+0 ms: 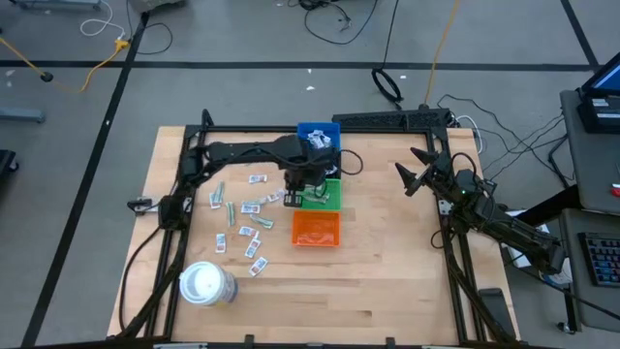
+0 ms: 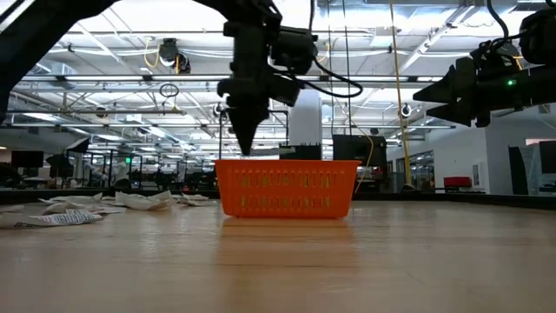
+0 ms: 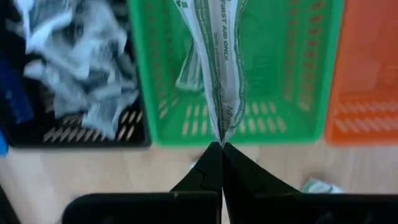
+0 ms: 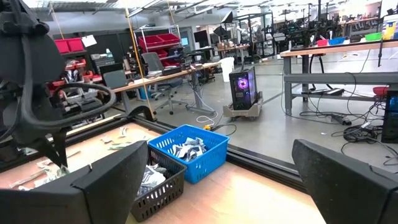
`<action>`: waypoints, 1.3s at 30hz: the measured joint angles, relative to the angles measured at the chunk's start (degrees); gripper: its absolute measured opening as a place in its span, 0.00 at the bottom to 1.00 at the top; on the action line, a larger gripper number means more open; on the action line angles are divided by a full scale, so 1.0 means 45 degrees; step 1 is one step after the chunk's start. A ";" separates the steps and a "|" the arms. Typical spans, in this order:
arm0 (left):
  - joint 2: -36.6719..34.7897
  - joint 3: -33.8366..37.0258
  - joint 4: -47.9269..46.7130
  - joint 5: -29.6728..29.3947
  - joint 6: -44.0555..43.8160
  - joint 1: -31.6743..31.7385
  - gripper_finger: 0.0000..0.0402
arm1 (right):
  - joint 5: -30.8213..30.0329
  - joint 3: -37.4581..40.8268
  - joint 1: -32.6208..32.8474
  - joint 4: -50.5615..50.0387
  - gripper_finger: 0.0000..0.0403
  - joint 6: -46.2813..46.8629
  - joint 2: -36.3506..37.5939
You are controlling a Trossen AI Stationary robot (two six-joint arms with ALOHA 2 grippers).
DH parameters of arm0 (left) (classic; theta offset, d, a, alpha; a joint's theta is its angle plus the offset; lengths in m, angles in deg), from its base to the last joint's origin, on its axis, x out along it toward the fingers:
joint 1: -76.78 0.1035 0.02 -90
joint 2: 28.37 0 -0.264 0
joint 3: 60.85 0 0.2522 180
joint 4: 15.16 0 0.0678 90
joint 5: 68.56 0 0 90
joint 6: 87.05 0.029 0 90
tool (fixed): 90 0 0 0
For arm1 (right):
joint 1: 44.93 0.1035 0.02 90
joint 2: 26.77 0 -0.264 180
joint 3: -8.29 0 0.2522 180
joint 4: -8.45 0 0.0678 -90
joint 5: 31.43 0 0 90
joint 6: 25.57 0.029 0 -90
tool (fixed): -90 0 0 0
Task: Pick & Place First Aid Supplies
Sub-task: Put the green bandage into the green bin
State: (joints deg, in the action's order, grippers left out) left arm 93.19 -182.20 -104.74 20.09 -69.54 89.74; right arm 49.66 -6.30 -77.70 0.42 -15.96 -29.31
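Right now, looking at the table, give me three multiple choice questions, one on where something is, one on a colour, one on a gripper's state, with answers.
1. Where is the white roll?
A. inside the blue bin
B. near the table's front left corner
C. beside the right arm

2. Which colour is the bin between the blue bin and the orange bin?
A. green
B. red
C. yellow

3. What is the left gripper doing?
A. open, empty
B. shut on the roll
C. shut on a packet

Answers: 1 B, the high view shows it there. 2 A, the green bin sits between them. 3 C, the packet hangs from its shut tips over the green bin.
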 joint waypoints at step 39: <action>0.0516 -0.0810 0.0508 0.1191 0.0286 0.0304 0.87 | 0.0002 0.0003 -0.0004 0.0002 0.98 0.0002 0.0001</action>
State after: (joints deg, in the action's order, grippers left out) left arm 95.51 -185.85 -102.45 25.45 -68.26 91.10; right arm 49.66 -6.29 -77.72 0.43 -15.95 -29.30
